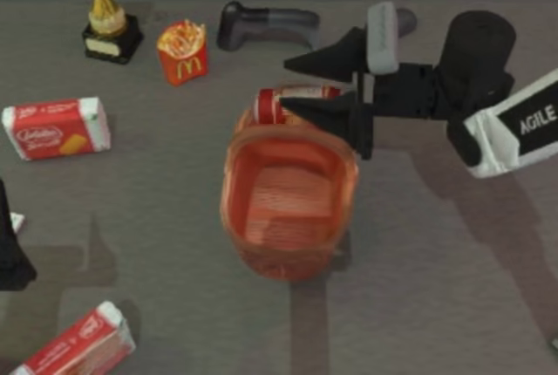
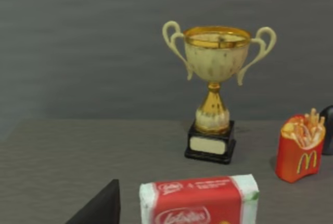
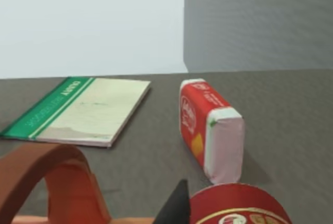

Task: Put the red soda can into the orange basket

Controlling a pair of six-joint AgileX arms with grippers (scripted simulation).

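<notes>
The orange basket (image 1: pixel 234 185) stands at the table's middle; its handle (image 3: pixel 57 179) shows in the right wrist view. The red soda can (image 1: pixel 272 106) lies lengthways along the black fingers (image 1: pixel 336 113) of my right gripper (image 1: pixel 286 85), held over the basket's far rim. In the right wrist view the can (image 3: pixel 239 206) sits tight against one finger (image 3: pixel 176 206); the other finger is hidden. My left gripper (image 1: pixel 10 257) is parked at the left edge, with one finger (image 2: pixel 99 208) showing and nothing in it.
At the back stand a gold trophy (image 1: pixel 105 9), a red fries carton (image 1: pixel 183 51) and a dark scanner (image 1: pixel 261 24). Red-white biscuit packs lie at the left (image 1: pixel 57 128) and front left (image 1: pixel 78 344). A green-edged book (image 3: pixel 83 109) lies farther left.
</notes>
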